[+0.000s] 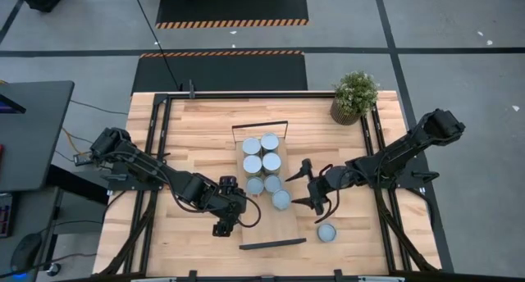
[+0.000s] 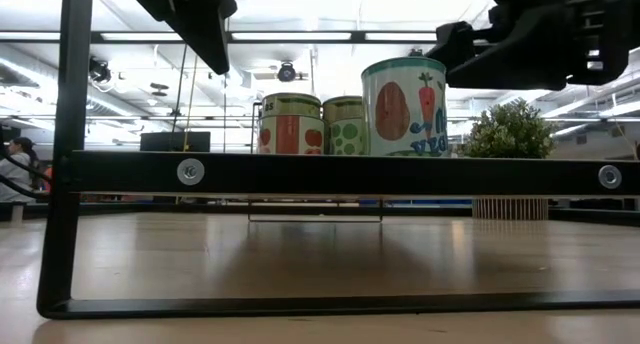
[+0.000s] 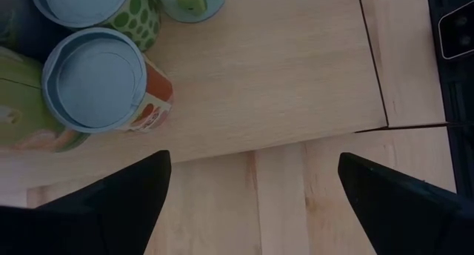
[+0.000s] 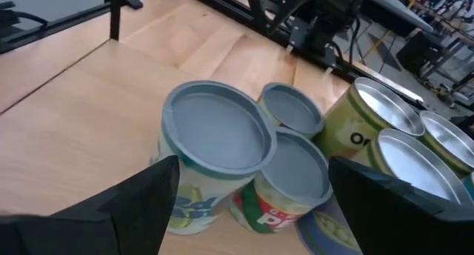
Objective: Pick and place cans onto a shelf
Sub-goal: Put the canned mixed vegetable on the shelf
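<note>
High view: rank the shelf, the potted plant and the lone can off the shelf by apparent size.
1. Shelf, clearly largest.
2. Potted plant.
3. Lone can on the tabletop, smallest.
All three sit at about table level, so the overhead order is trustworthy.

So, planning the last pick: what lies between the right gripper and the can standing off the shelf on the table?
Nothing. In the high view, only bare tabletop separates the right gripper from that lone can.

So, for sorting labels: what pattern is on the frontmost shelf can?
A carrot picture on the can, clearest in the low view.
</note>
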Available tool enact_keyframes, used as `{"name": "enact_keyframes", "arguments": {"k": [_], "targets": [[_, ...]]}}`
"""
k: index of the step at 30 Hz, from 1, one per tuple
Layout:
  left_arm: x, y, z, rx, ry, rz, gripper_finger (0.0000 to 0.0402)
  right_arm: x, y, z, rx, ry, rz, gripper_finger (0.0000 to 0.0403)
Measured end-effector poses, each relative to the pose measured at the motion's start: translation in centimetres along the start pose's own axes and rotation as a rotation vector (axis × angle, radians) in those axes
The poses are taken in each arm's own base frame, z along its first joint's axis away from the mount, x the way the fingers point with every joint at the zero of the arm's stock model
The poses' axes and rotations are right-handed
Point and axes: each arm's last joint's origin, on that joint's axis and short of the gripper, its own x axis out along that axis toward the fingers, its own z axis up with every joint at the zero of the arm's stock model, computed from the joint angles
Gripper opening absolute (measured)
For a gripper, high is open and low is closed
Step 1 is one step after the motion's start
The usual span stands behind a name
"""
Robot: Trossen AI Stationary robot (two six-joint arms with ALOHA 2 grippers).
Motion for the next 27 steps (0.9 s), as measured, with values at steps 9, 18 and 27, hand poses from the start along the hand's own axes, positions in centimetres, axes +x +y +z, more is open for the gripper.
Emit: {"name": "enact_keyframes", "arguments": {"k": [9,18,27], "targets": [[0.0,0.0,0.0,-0.001,0.000,0.000,0.0394,0.0,-0.1,-0.7,-0.038,0.106,-0.100,0.0354],[0.0,0.0,0.1,-0.004,-0.011,-0.003,0.0394,0.9,0.2,-0.3,0.013,-0.013,-0.033,0.0354],[0.0,0.0,0.2,0.001,-0.021,-0.005,0.0394,1.5,0.6,-0.7,0.033,-0.005,-0.027,0.0354]]}}
